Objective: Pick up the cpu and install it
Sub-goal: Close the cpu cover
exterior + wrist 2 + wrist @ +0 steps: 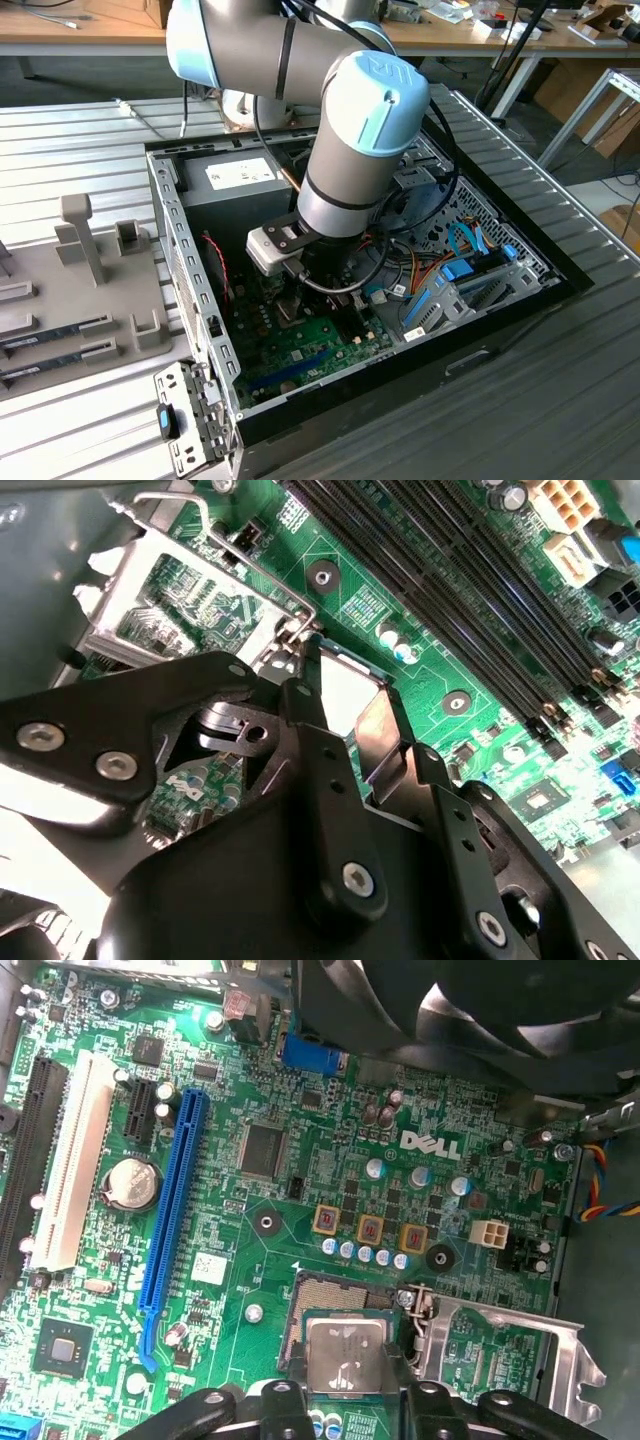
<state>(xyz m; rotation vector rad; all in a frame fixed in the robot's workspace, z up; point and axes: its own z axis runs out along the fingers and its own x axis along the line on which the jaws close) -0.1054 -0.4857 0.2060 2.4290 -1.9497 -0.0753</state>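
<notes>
Reaching down into the open computer case (185,240) lying on the ribbed metal tabletop (70,150), with the gripper (345,1400) hanging low over the green motherboard (300,1110)

Pinching the cpu (345,1355) by two opposite edges between the black fingers (275,1400), silvery top facing up in the first wrist view, bright face of the cpu (345,695) showing between the finger links in the second wrist view

Holding the chip right over the open socket (320,1295), overlapping the socket's frame; impossible to tell whether touching or just above

Lying flipped open just beside the socket: the metal retention plate (520,1345), with its wire lever (240,560) raised in the second wrist view

Standing near the socket on the board: a blue expansion slot (170,1220), a white slot (75,1160) and a round coin battery (133,1182)

Running in dark parallel rows past the socket in the second wrist view: the memory slots (450,590)

Sitting at the case's far end in the exterior view: the grey power-supply box (235,180)
</notes>
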